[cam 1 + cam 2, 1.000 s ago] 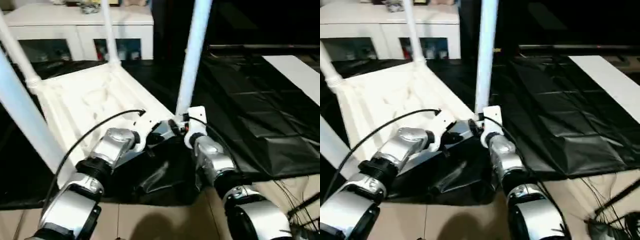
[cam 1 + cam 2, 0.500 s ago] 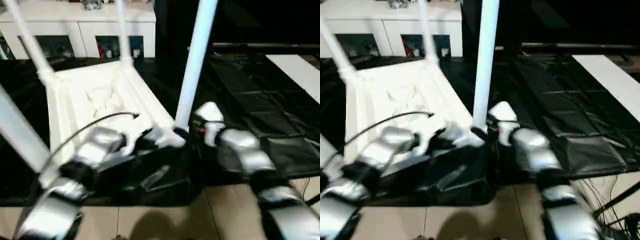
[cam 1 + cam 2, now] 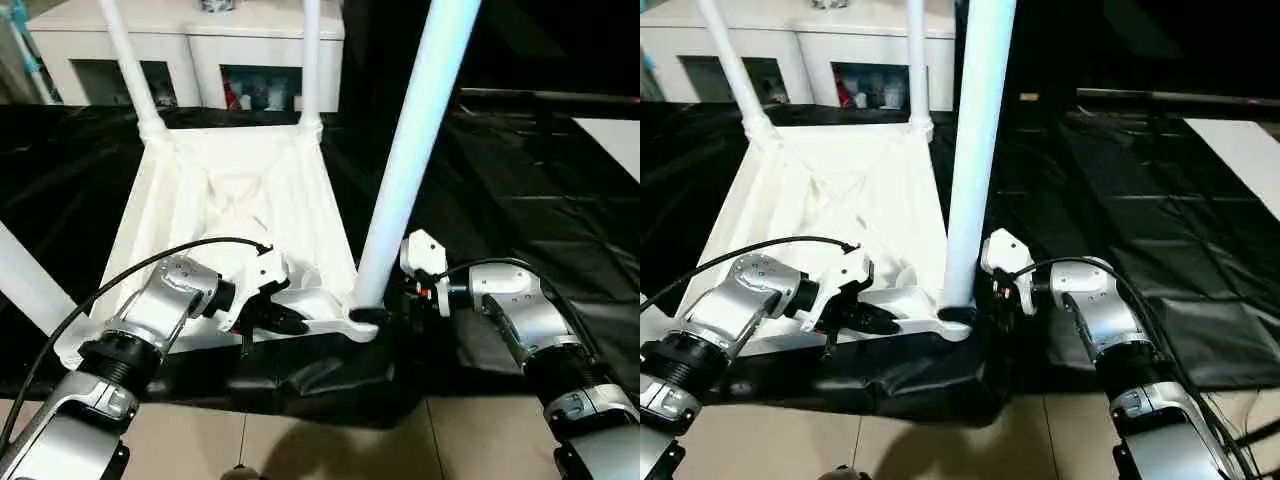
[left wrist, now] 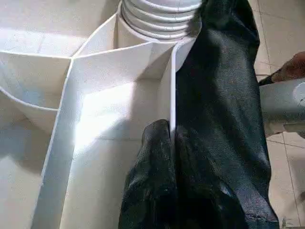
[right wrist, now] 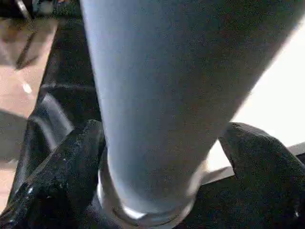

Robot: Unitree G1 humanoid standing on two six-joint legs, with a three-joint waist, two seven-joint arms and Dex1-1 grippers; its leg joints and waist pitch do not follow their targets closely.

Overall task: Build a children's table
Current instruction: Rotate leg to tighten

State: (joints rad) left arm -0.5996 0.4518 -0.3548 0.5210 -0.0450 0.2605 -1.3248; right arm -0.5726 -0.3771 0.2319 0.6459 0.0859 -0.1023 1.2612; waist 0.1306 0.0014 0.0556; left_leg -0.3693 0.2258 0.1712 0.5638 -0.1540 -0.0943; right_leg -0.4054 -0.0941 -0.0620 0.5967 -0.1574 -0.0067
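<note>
The children's table (image 3: 235, 200) lies upside down, legs up; the left pincer (image 4: 167, 143) pinches its rim, seemingly steadying it; the right pincer (image 5: 162, 157), spread, straddles the near leg (image 3: 400, 170).

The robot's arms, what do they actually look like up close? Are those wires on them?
Both forearms are shiny silver metal cylinders with black ring joints. Each ends in a white wrist housing carrying two matte black fingers: the left gripper and the right gripper. A thin black cable arcs over the left forearm to its white housing, and another black cable loops over the right wrist. A small red spot shows on the right housing.
</note>
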